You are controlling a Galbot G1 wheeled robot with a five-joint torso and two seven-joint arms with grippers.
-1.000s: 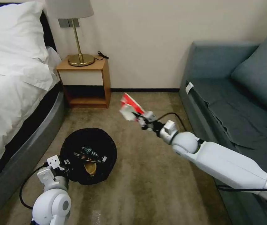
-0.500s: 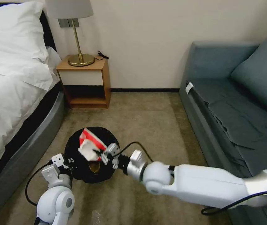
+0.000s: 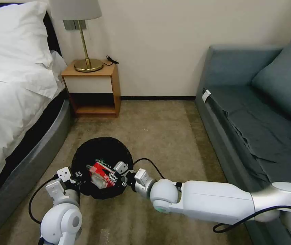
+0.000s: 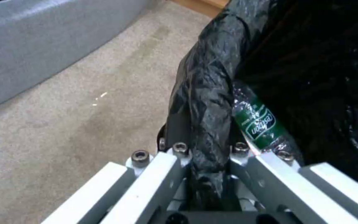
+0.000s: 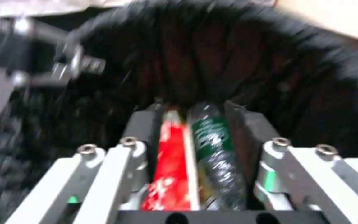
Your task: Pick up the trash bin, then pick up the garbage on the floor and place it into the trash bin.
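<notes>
While the trash bin (image 3: 101, 149) is held up over the carpet (image 3: 172, 136) between the bed (image 3: 12, 112) and the sofa (image 3: 254, 112), both arms are at it. Left gripper (image 3: 74, 177) is at the bin's near rim on the bed side, fingers pinched tight on the rim with the black bag (image 4: 212, 93) wadded between them. Left wrist view confirms it: bag fold squeezed in the jaws, left gripper (image 4: 207, 155) fully committed to the bin's wall.

Right gripper (image 3: 113, 174) reaches in over the bin's near rim from the sofa side, tips inside the mouth. It's letting go of the red-and-white wrapper (image 3: 101, 174), which sits low inside the bin opening, just beside the left gripper. Right wrist view is blurred but shows the right gripper (image 5: 195, 124) with the wrapper (image 5: 171, 168) between the pads. The clear bottle with green label (image 5: 214, 149) shows right alongside it; whether that's in the jaws too or just lying below in the bin, can't tell. Left wrist view shows the same bottle (image 4: 258, 121) lying inside the bin against the wall next to the pinched rim.

Nightstand (image 3: 92, 88) with a brass lamp (image 3: 84, 37) stands beyond the bin against the wall.
</notes>
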